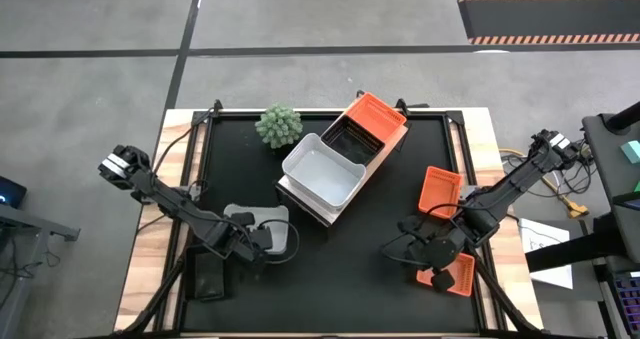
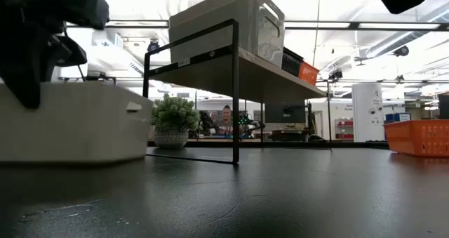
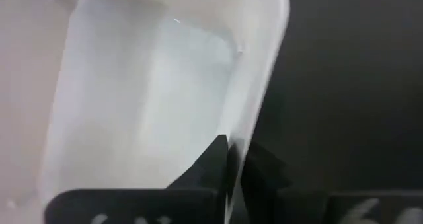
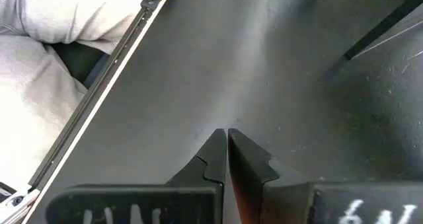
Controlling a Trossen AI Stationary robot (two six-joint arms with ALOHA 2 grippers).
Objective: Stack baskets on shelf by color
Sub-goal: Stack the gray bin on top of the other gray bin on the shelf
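Observation:
The light-wood shelf stands slantwise mid-table and carries a white basket, a black basket and an orange basket in a row. Another white basket sits on the table near the left front, and my left gripper is shut on it. Two more orange baskets lie on the table at the right. My right gripper hovers between them with its fingers shut and empty. My left gripper pinches the white basket's side wall at its rim, with one finger inside the basket and the other outside. In the low view the basket stands level with its bottom on the table.
A small green plant stands at the far left of the shelf. A black flat thing lies near the table's front left corner. Bare black tabletop stretches along the near side between the arms. A person in grey shows beyond the table's edge.

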